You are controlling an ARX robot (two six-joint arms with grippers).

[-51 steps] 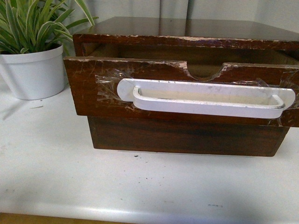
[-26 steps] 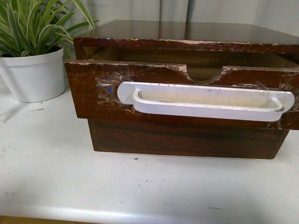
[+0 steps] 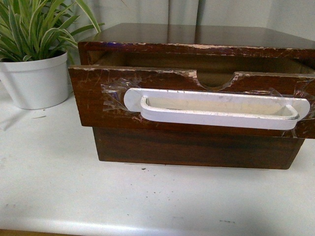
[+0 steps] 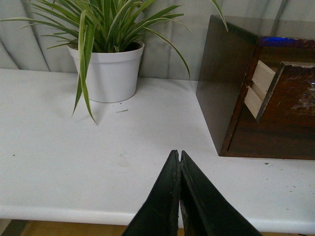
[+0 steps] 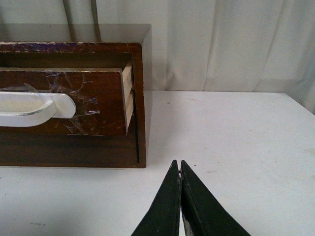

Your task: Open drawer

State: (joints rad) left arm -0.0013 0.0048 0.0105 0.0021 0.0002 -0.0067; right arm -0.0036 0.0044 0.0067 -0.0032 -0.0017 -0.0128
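The drawer (image 3: 93,98) is the upper one of a dark brown wooden cabinet (image 3: 197,34). It stands pulled out from the cabinet, with its inside showing behind the half-round notch. A long white handle (image 3: 216,109) is taped across its chipped front. Neither gripper shows in the front view. My left gripper (image 4: 177,153) is shut and empty, low over the white table, apart from the cabinet's left side (image 4: 221,83). My right gripper (image 5: 177,163) is shut and empty, off the cabinet's right corner; the drawer's end (image 5: 98,105) and the handle tip (image 5: 54,105) show there.
A white pot with a striped green plant (image 3: 34,81) stands on the white table (image 3: 147,196) left of the cabinet, also in the left wrist view (image 4: 110,71). A plain lower drawer front (image 3: 197,147) sits under the open one. Pale curtains hang behind.
The whole scene has slid slightly down in the front view. The drawer stands pulled out throughout.
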